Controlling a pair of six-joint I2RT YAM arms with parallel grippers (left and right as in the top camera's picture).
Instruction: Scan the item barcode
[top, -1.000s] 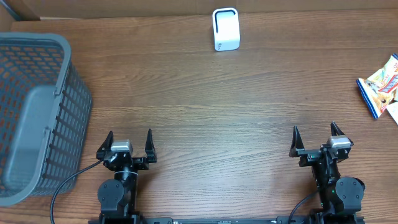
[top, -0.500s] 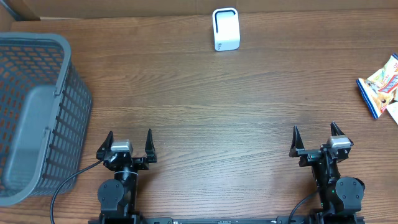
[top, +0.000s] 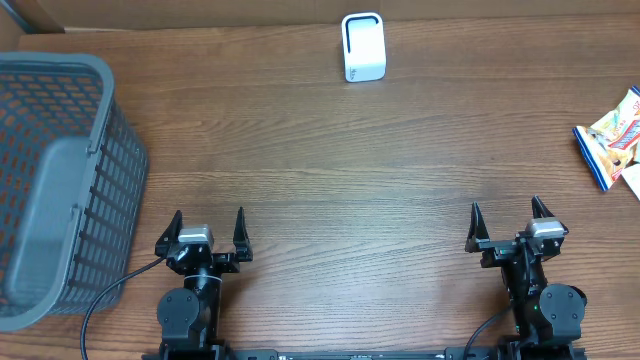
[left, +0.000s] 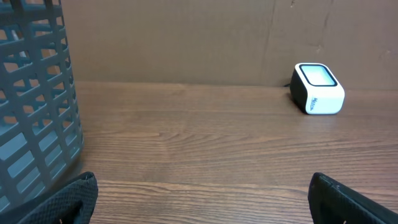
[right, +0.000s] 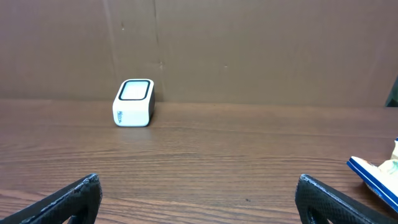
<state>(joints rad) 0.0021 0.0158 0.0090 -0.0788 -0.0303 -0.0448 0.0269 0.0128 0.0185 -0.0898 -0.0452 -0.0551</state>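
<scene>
A white barcode scanner (top: 362, 47) with a pale, dark-rimmed face stands at the table's far edge; it also shows in the left wrist view as the scanner (left: 317, 89) and in the right wrist view as the scanner (right: 134, 102). The item, a colourful snack packet (top: 614, 138), lies at the far right edge, and its blue corner (right: 375, 175) shows in the right wrist view. My left gripper (top: 208, 229) and right gripper (top: 508, 221) hover near the front edge, both open with nothing between the fingers. Both are far from the packet and the scanner.
A grey plastic basket (top: 55, 180) stands at the left, close to my left gripper, and its wall (left: 34, 106) fills the left of the left wrist view. A brown cardboard wall (right: 249, 50) runs behind the table.
</scene>
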